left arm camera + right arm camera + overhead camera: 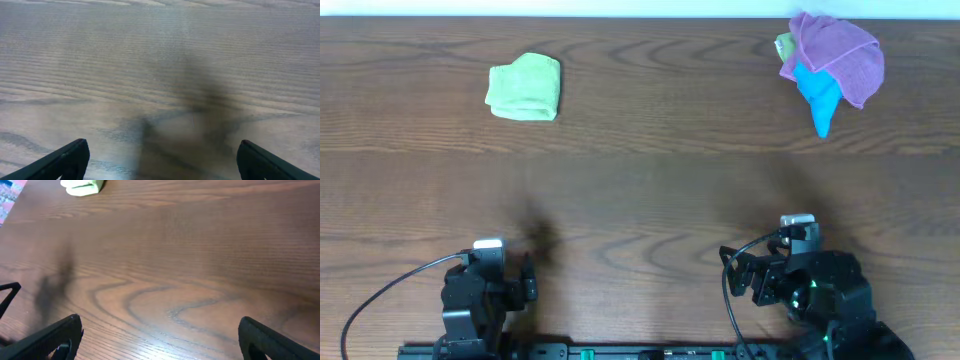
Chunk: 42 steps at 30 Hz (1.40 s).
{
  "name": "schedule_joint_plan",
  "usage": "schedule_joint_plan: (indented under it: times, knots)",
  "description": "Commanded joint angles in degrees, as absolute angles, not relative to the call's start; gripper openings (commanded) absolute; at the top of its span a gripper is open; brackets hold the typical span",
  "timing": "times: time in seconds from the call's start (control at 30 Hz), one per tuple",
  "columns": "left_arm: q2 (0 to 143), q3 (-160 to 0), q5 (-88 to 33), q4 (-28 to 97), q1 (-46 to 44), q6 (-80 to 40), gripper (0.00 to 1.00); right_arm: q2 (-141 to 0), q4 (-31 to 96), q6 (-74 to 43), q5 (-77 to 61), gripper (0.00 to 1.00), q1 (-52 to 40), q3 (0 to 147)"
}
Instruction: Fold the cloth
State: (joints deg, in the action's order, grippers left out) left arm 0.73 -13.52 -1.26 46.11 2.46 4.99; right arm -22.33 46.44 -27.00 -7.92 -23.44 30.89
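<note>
A folded green cloth (525,87) lies at eleven o'clock on the bench (650,190). A crumpled cloth heap (832,62), purple over blue and green, sits at one o'clock. The left jaws at seven o'clock and the right jaws at five o'clock stand wide apart over bare wood.

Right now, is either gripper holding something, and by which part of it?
Nothing is held. The left gripper and the right gripper are both open; the green cloth and the cloth pile lie far from them.

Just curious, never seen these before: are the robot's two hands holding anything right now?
Left hand: open, holding nothing.
Right hand: open, holding nothing.
</note>
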Motion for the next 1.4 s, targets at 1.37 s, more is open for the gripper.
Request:
schedule_joint_plan:
  times: [1.37]
  knots:
    - [0.2, -13.2, -1.1, 46.7, 2.2, 6.0, 0.95, -0.9, 45.6, 2.9, -2.8, 0.99, -2.2, 10.1]
